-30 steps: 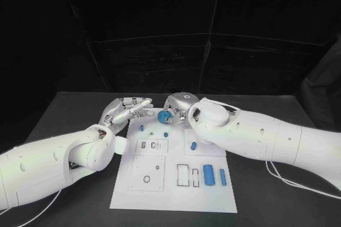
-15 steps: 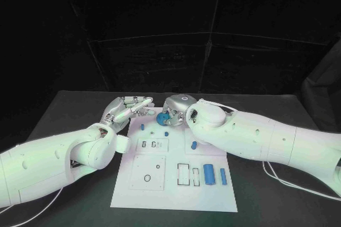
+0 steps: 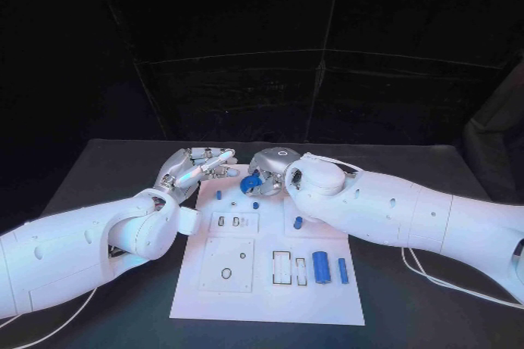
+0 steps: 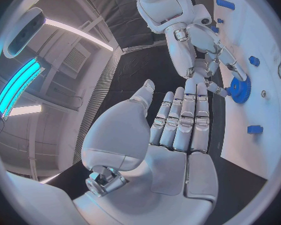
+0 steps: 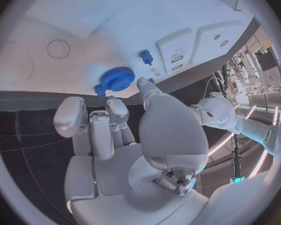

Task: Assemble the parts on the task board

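we see the right hand (image 3: 266,176) opening around the blue gear (image 3: 252,182) at the task board's (image 3: 267,303) 12 o'clock edge, the left hand (image 3: 194,169) spread.

matt white task board (image 3: 267,288), glossy blue plastic gear (image 5: 118,78), matt black table (image 3: 415,303)

head looks down; wrists share task board (image 3: 267,273).
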Controlling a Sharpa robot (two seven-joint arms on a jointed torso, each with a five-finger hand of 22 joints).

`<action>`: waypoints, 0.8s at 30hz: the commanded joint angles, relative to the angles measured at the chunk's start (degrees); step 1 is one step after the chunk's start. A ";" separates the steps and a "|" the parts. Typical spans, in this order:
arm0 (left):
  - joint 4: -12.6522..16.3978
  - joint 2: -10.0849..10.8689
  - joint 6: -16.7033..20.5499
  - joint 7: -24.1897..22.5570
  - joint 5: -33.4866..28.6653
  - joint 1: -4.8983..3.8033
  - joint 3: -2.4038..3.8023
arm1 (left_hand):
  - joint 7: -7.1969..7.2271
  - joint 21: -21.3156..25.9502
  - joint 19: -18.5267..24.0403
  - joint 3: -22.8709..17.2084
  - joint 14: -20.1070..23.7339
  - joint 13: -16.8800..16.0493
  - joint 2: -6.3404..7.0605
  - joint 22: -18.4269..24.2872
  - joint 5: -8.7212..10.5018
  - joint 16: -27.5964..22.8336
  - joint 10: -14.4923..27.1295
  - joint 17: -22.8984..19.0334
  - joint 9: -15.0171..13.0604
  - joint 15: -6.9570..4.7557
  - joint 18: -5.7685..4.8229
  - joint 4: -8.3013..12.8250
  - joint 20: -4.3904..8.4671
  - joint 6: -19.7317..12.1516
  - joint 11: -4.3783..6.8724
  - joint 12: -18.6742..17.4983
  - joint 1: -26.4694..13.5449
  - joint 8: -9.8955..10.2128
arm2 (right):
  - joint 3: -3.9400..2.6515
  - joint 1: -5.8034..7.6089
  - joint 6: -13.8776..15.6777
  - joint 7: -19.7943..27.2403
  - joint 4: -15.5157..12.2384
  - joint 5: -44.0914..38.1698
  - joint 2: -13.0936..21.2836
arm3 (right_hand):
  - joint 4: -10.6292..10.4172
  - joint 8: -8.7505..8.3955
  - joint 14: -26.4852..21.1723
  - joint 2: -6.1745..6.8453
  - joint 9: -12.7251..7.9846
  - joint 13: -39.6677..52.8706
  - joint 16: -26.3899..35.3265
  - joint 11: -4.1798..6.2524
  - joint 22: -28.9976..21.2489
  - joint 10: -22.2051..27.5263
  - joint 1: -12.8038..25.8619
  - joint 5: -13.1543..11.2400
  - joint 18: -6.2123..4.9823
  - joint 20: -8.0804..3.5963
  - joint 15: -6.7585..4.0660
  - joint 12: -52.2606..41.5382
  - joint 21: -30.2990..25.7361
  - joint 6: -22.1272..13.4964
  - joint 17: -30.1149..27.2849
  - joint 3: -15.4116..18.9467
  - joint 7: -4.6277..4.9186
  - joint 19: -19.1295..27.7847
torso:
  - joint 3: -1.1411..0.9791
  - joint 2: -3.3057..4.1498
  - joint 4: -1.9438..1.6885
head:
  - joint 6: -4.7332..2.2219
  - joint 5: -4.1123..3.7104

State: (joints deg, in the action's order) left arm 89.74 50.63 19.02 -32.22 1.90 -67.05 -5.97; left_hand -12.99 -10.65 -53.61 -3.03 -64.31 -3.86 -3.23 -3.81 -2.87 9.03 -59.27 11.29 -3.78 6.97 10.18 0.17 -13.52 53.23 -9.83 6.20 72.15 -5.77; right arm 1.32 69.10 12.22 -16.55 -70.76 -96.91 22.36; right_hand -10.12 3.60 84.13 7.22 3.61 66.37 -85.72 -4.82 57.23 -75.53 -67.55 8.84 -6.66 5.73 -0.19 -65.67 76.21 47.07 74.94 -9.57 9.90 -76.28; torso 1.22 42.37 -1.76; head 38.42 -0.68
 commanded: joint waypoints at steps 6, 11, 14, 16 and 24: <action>0.00 -0.06 -0.64 -0.24 0.22 -0.09 0.06 | -0.33 0.28 -0.08 0.03 0.03 0.06 -0.67 0.06 0.05 -0.28 0.01 0.09 0.07 0.27 0.39 0.34 -0.29 -0.10 -0.25 -0.45 0.09 0.40 | 0.00 0.09 -0.63 0.51 -0.29 0.58 0.44 | -1.40 0.33 4.12 -1.35 0.41 0.50 -0.31 0.16 0.08 0.21 0.24 1.55 0.64 0.37 0.31 -0.28 0.14 3.20 7.20 1.84 -0.11 0.02 | -0.04 -0.01 0.02 | -0.05 -0.04; -0.10 0.07 -0.64 -0.22 0.22 -0.09 0.06 | -0.33 0.28 -0.08 0.03 0.03 0.06 -0.67 0.06 0.05 -0.28 0.01 0.09 0.07 0.27 0.39 0.34 -0.29 -0.10 -0.25 -0.45 0.09 0.40 | 0.00 0.06 4.32 1.85 -1.88 1.81 2.71 | -1.73 0.39 4.12 -2.12 0.45 1.39 -0.28 0.30 0.38 -0.40 -0.02 2.69 0.69 0.28 0.21 -1.23 0.32 3.75 7.15 2.18 -0.26 -0.13 | -0.09 -0.07 0.10 | -0.18 -0.07; -0.18 0.24 -0.67 -0.26 0.22 -0.09 0.06 | -0.33 0.28 -0.08 0.03 0.03 0.06 -0.67 0.06 0.05 -0.28 0.01 0.09 0.07 0.27 0.39 0.34 -0.29 -0.10 -0.25 -0.45 0.09 0.40 | 0.00 0.04 10.50 6.44 -4.79 5.60 6.74 | -0.64 0.60 4.03 -3.23 0.54 1.86 -0.07 0.60 0.27 -0.69 -2.25 4.42 0.66 0.09 -0.04 -1.69 0.31 4.73 6.78 1.57 -0.56 -0.10 | -0.12 -0.17 0.32 | -0.45 -0.22; -0.23 0.35 -0.69 -0.29 0.22 -0.09 0.06 | -0.33 0.28 -0.08 0.03 0.03 0.06 -0.67 0.06 0.05 -0.28 0.01 0.09 0.07 0.27 0.39 0.34 -0.29 -0.10 -0.25 -0.45 0.09 0.40 | 0.01 0.05 12.87 9.75 -6.91 9.10 10.00 | 0.54 0.55 3.98 -3.47 0.51 1.93 0.06 0.75 0.07 -0.64 -4.05 5.08 0.63 -0.03 -0.17 -1.69 0.21 4.98 6.58 1.04 -0.67 0.02 | -0.12 -0.28 0.47 | -0.48 -0.29; -0.41 0.65 -0.73 -0.37 0.22 -0.09 0.05 | -0.33 0.30 -0.08 0.03 0.03 0.06 -0.68 0.06 0.05 -0.31 0.01 0.10 0.07 0.27 0.39 0.37 -0.30 -0.11 -0.26 -0.47 0.10 0.42 | 0.02 0.11 11.55 20.57 -10.92 26.39 21.82 | 3.85 0.30 3.99 -2.68 0.38 1.75 0.07 0.92 -0.21 -0.27 -8.02 7.00 0.61 -0.27 -0.36 -1.22 0.01 5.25 6.71 0.24 -0.76 0.25 | -0.42 -0.79 1.54 | -0.73 -0.48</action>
State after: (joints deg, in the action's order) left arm 89.32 51.26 18.98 -32.19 1.91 -67.05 -5.97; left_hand -12.99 -10.65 -53.61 -3.03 -64.31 -3.86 -3.32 -3.82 -2.87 9.04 -59.27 11.33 -3.78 6.97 10.17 0.17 -13.51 53.24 -9.83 5.92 72.25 -5.55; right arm 1.36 69.09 22.15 -3.80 -81.36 -81.34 43.47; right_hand -6.57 3.97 84.13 4.68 4.07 68.20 -85.72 -4.18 57.10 -75.74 -75.12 15.70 -6.66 5.73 -0.19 -67.17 76.21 51.83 74.92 -9.30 9.12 -76.28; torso 0.95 41.84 -0.77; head 37.76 -1.09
